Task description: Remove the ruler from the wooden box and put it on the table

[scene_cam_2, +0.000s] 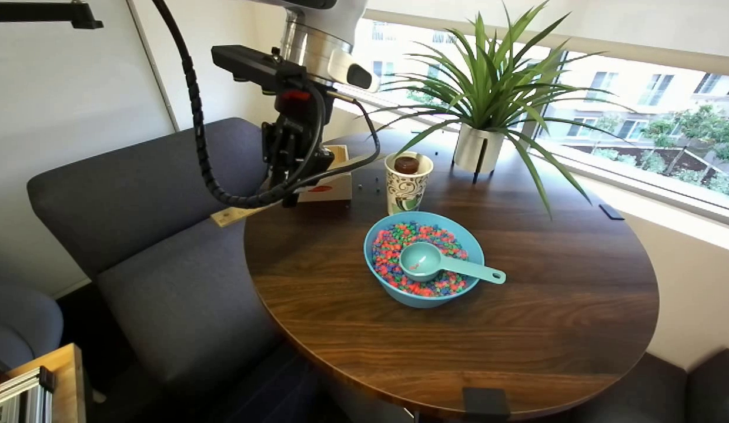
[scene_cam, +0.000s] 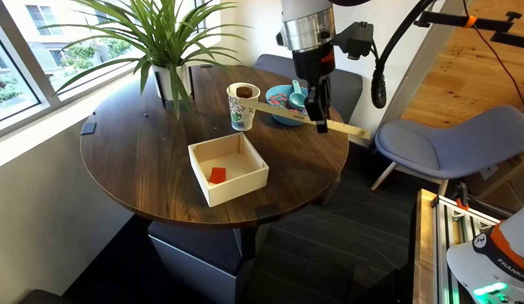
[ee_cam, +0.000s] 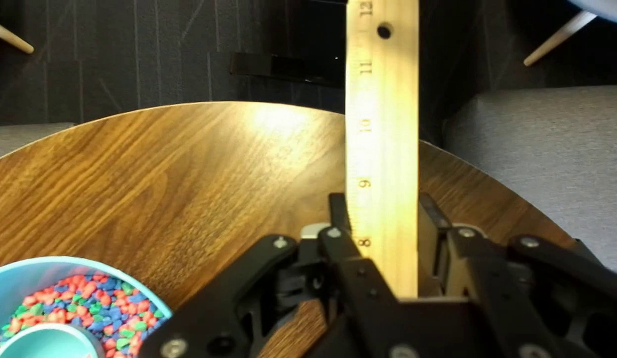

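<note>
The ruler is a long pale tan strip, held above the table by my gripper. In the wrist view the two fingers press on both edges of the ruler, near its 8 and 9 marks. Its 12 end points out past the table edge over the floor. In an exterior view the ruler's end shows beyond the fingers. The wooden box stands on the round brown table, apart from the ruler, with a red piece inside. The box is partly hidden behind the gripper in an exterior view.
A patterned paper cup with a brown item stands near the ruler's end. A blue bowl of coloured pebbles holds a teal scoop. A potted plant stands by the window. A grey bench and chair flank the table.
</note>
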You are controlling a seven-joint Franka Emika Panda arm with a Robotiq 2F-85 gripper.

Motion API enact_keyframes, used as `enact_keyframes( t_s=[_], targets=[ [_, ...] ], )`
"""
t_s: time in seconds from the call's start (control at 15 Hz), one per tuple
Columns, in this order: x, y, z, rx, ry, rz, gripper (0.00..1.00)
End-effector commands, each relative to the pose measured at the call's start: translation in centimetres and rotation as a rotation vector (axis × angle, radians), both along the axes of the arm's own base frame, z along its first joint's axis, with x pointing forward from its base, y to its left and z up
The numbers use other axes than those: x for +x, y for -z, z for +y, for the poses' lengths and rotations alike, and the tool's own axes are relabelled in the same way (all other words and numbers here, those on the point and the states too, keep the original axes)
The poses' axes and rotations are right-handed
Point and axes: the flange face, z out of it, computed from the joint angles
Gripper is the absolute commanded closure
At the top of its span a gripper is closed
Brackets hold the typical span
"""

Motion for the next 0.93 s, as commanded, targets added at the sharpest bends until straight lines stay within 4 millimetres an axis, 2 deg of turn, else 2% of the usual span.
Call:
enact_keyframes(
  t_s=[0.0, 0.47, 0.8, 0.87],
  targets=[
    [2.0, 1.0, 0.3, -0.034, -0.048, 0.004, 0.9],
    [3.9, 3.9, 1.0, 0.02, -0.126, -0.037, 0.9],
    [4.9, 6.2, 0.7, 0.045, -0.161, -0.027, 0.9],
    [5.0, 6.5, 0.7, 0.053, -0.167, -0.025, 0.84]
  ],
)
